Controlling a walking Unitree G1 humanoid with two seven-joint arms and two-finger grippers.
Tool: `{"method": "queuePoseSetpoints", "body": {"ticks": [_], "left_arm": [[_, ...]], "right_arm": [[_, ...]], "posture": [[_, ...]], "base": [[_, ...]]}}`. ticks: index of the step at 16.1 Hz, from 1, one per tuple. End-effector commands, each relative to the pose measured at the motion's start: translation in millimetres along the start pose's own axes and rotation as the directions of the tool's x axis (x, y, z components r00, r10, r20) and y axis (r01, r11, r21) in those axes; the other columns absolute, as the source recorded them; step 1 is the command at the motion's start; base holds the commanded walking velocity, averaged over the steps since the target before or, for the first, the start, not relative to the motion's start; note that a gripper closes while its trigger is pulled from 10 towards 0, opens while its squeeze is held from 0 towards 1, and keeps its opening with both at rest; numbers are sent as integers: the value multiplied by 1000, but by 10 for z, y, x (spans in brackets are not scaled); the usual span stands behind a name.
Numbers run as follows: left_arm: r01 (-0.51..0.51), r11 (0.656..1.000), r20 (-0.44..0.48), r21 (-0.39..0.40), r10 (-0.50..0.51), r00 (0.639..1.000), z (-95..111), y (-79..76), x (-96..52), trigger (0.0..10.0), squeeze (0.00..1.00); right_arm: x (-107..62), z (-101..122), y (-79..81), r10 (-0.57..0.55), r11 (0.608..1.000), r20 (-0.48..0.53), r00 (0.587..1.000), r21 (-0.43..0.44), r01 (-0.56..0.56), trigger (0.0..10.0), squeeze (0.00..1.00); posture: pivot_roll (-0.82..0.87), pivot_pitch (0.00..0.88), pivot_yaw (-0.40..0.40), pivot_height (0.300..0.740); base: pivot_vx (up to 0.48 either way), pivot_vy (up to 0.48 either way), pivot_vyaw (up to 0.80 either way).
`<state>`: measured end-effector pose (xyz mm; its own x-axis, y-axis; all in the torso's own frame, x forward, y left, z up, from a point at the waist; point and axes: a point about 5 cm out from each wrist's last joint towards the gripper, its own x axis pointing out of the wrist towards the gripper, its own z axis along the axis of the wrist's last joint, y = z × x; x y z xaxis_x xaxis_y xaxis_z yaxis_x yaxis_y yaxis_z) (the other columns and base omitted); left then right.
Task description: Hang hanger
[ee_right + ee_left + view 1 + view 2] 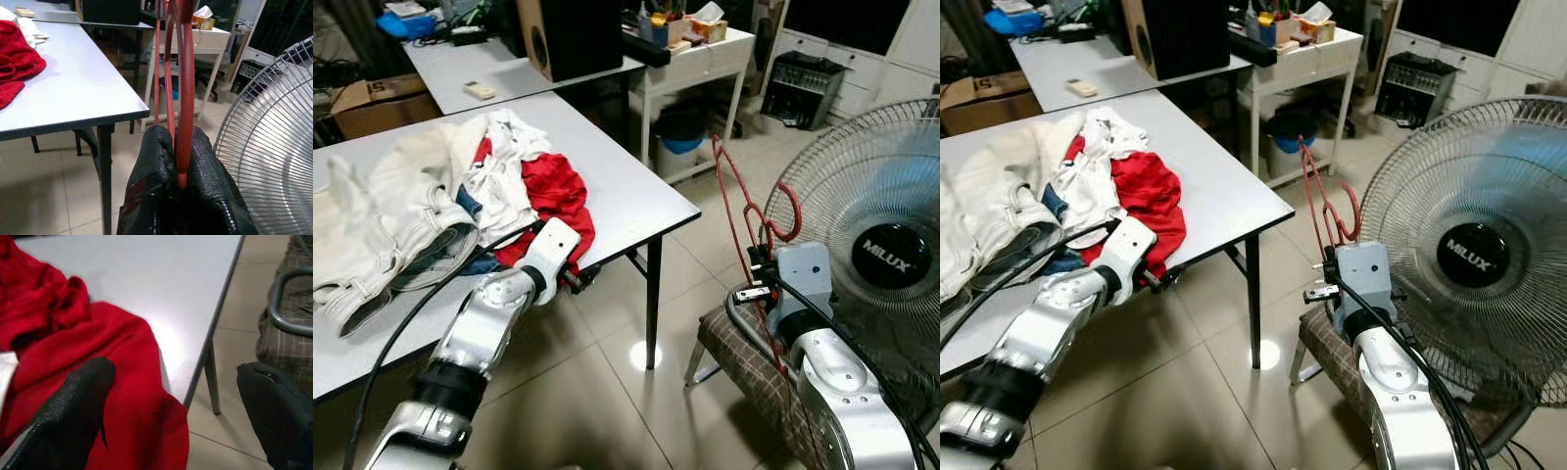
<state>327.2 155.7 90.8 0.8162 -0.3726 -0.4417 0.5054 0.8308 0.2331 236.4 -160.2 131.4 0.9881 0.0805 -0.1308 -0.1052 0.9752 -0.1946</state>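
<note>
A red wire hanger (742,208) stands upright in my right gripper (178,143), whose black fingers are shut on its middle, beside a standing fan and out past the table's corner. My left gripper (173,374) is open at the near edge of the grey table (631,191). Its fingers (83,396) hover just over a crumpled red garment (554,192), with nothing held. The red garment (73,333) lies at the table's edge, partly hanging over it.
White and denim clothes (401,211) are piled on the table's left. A large MILUX fan (891,257) stands at the right, with a checked-seat chair (744,364) beneath my right arm. Behind are a second table with a black speaker (570,34) and a white side table (705,57).
</note>
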Motion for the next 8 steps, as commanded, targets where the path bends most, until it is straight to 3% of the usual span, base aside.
{"method": "queuePoseSetpoints", "body": {"ticks": [1,2,5,8], "left_arm": [[-56,998,-14,-34,55,998,9,102,1,3216,0],[-92,995,-23,-37,92,996,0,137,15,2235,0],[-134,991,-25,28,134,991,10,161,25,3216,0],[-143,987,-128,78,152,980,-202,220,-38,3294,0]], "right_arm": [[4,20,-14,-4,1000,12,1000,-17,4,10000,0],[-8,25,-40,-11,1000,14,1000,-18,11,10000,0],[-49,-24,-63,-16,1000,-1,1000,-23,16,10000,0],[-24,-39,38,37,999,-9,999,-22,-37,10000,0]], "posture": [[-98,0,67,740],[-100,0,83,740],[-75,23,77,740],[-54,28,53,740]], "base": [[0,0,0],[0,0,0],[0,0,0],[0,0,0]]}}
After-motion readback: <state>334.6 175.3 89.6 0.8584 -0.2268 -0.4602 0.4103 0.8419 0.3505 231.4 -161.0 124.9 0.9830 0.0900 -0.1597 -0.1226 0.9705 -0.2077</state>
